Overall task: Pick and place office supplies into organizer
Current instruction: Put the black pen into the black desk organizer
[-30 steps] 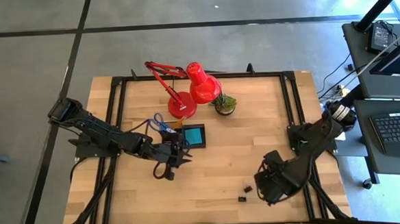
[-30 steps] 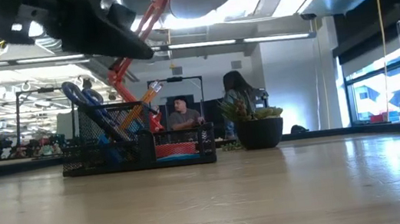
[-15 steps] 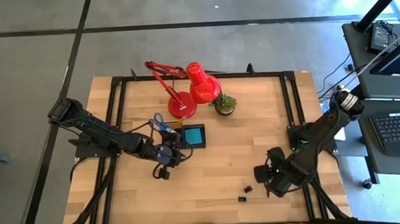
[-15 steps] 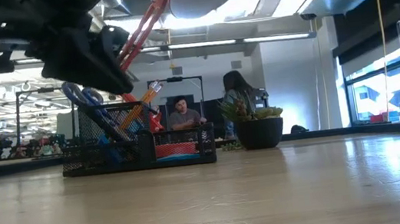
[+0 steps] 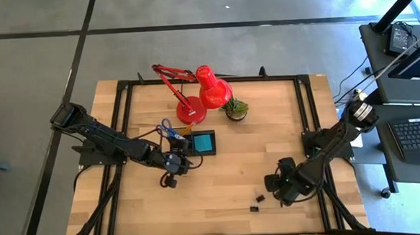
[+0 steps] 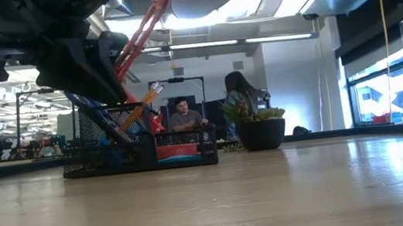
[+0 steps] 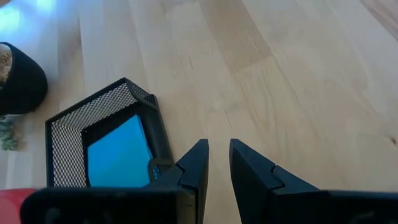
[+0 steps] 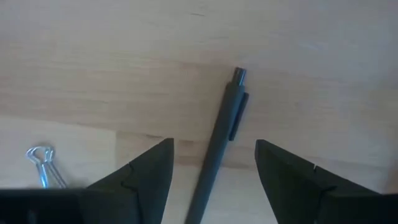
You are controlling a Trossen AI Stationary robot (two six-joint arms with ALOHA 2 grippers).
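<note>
I am holding my right claw [image 8: 211, 180] spread wide over the black pen [image 8: 219, 137], a light, stiff, slippery thing best pinched mid-barrel.

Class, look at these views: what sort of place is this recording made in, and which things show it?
Probably a robotics lab in an open-plan office. A wooden table carries two robot arms. Beside it stands a desk with a keyboard. Behind the mesh organizer, people sit under long ceiling lights.

Table [image 5: 255, 158] bears organizer [image 5: 197, 142], lamp [image 5: 192, 97], plant [image 5: 235, 109]
</note>
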